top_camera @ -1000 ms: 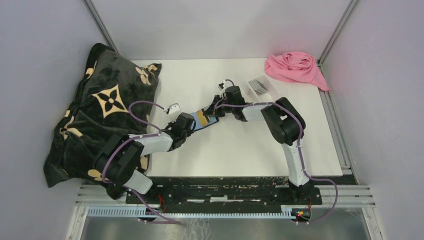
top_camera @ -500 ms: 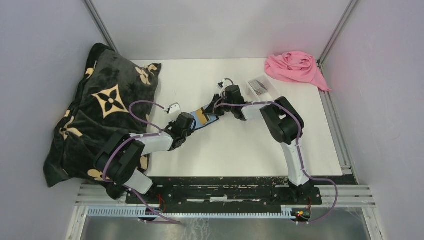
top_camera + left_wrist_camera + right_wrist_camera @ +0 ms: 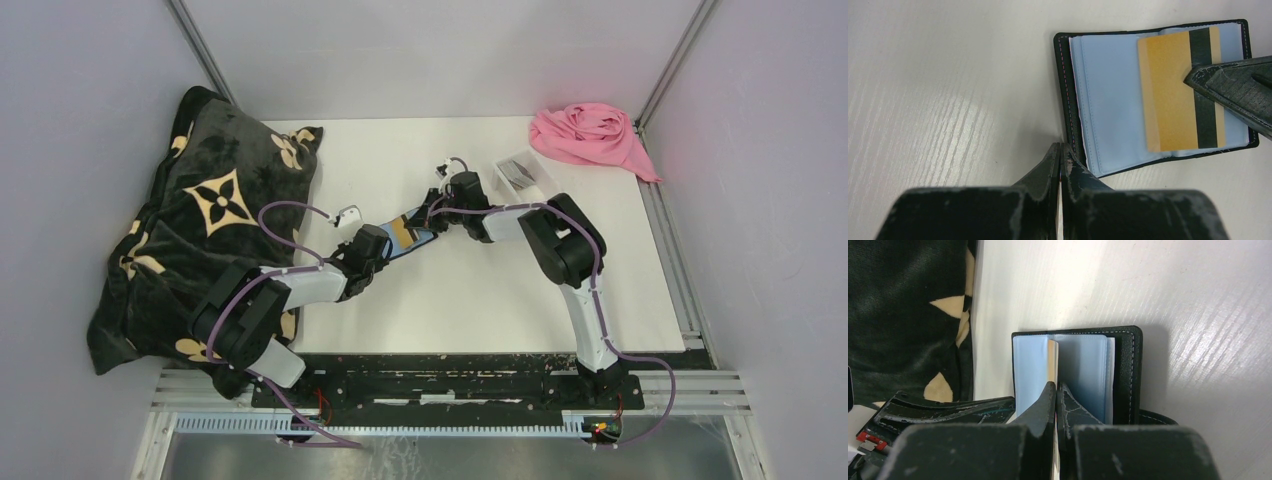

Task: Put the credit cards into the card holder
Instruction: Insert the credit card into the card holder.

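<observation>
**Left wrist view: one card at the holder, not yet home**

Left wrist camera shows the card holder lying open on the counter, blue lining up. One tan-gold credit card with a dark stripe lies across its right half. The right pincer is clamped on that card's edge. Its own camera sees the card edge-on between pale leaves, and I cannot tell whether it sits inside a sleeve. The left pincer is closed with nothing between its fingers, tips at the holder's left border, seemingly steadying it.

As I judge it, this card is mid-insertion and none is visibly stowed. It has yet to be pushed in and released, and any others fetched.

Count:
- one holder
- one gold card
- one clear tray beyond the right arm, holding dark greyish pieces, likely more cards but too small to count
- one pink cloth
- one dark patterned cushion
</observation>
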